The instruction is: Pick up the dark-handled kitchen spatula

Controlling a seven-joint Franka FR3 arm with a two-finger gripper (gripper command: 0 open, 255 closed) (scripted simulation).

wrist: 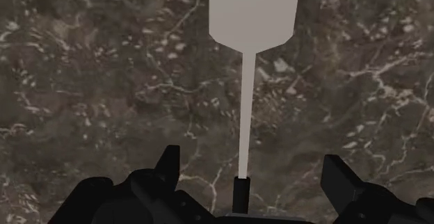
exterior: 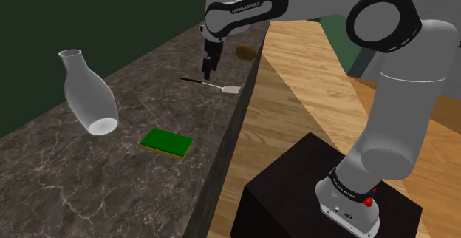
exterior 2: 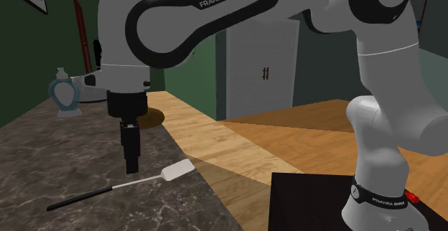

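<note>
Spatula point(wrist: 246, 104) flat on dark veined counter point(wrist: 104, 83), shaft centred between fingers of spread tool point(wrist: 254, 167), untouched.

On the dark veined stone counter point(exterior: 89, 185) before you, a pale translucent carafe point(exterior: 87, 96) stands upright, its narrow neck in front of the deep green wall point(exterior: 111, 15). Near it, closer to the counter's front edge, a flat green sponge point(exterior: 168, 142) with a yellowish underside lies well apart from a small brown rounded object point(exterior: 246, 52) far along the same edge. Beyond the counter, a warm wood floor point(exterior: 310, 89) runs past. In your second exterior view, a pale blue-and-white jar point(exterior 2: 66, 93) stands at the counter's far end, with white cabinet doors point(exterior 2: 262, 68) off to the right.
</note>
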